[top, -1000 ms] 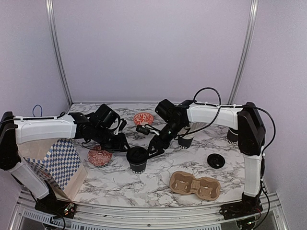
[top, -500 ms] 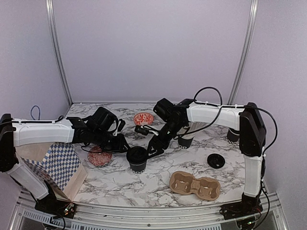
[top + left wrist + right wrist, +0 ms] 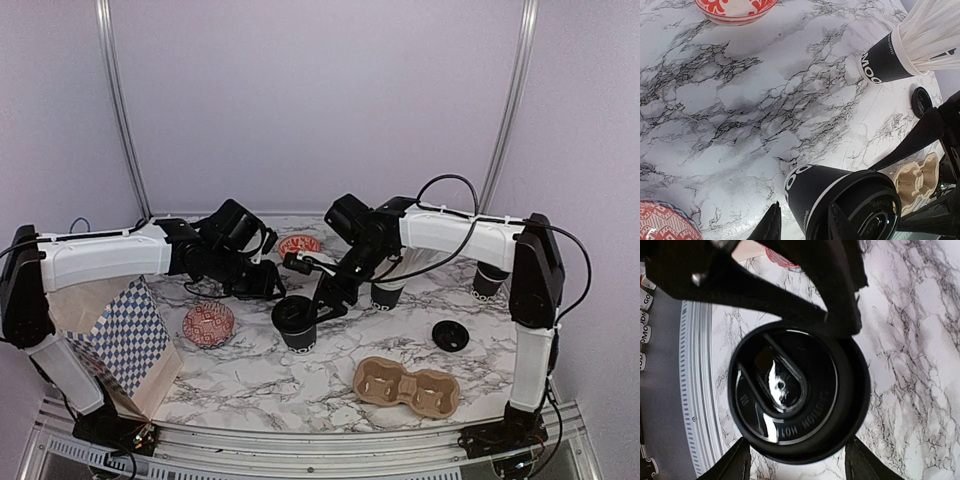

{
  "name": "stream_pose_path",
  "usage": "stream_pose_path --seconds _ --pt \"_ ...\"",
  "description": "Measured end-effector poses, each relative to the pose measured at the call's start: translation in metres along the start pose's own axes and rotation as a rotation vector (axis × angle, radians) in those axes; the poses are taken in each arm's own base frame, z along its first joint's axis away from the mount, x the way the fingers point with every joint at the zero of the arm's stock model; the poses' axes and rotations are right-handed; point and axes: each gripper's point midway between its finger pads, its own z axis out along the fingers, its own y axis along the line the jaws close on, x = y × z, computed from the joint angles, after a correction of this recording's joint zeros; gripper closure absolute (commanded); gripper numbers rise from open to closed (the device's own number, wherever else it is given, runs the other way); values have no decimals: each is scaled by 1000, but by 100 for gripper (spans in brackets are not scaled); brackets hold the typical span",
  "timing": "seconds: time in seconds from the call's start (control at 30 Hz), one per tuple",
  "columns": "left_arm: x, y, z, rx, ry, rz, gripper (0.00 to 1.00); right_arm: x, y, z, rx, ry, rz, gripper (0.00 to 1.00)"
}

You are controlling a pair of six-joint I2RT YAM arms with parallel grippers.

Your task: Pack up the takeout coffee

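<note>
A black coffee cup (image 3: 298, 330) with its black lid (image 3: 795, 390) on is at the table's middle. My right gripper (image 3: 322, 303) reaches down from the right, and in the right wrist view the gripper (image 3: 800, 454) has its fingers on opposite sides of the lidded rim. My left gripper (image 3: 268, 283) is open and empty, just left of and behind the cup. In the left wrist view the cup (image 3: 812, 192) lies just beyond the left gripper (image 3: 804, 224). A second black cup (image 3: 487, 283) stands at far right, partly behind the right arm. A loose black lid (image 3: 450, 335) lies near it.
The brown two-hole carrier tray (image 3: 407, 386) lies at front right. The black cup of white sticks (image 3: 388, 290) stands behind the right gripper. Red patterned bowls sit at left (image 3: 208, 324) and back centre (image 3: 299, 246). A checkered box (image 3: 120, 335) stands at the left edge.
The lidded cup has shifted right and slightly up with the right gripper. The left gripper has drawn back up and away from the cup.
</note>
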Motion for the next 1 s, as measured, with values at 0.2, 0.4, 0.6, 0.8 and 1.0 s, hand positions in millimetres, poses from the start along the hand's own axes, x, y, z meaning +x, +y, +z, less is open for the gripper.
stream_pose_path --seconds 0.2,0.4,0.6,0.8,1.0 --pt "-12 -15 -5 19 -12 42 62 -20 7 -25 47 -58 -67 38" --pt "-11 -15 -5 10 1 62 56 -22 5 -29 71 -60 -89 38" --pt "-9 -12 -5 -2 7 69 45 -21 1 -29 91 -51 -115 38" --pt "-10 -3 -7 -51 -1 132 23 0 7 -22 69 -30 -225 18" --pt "-39 11 -33 -159 -111 173 11 18 18 2 95 9 -349 10"
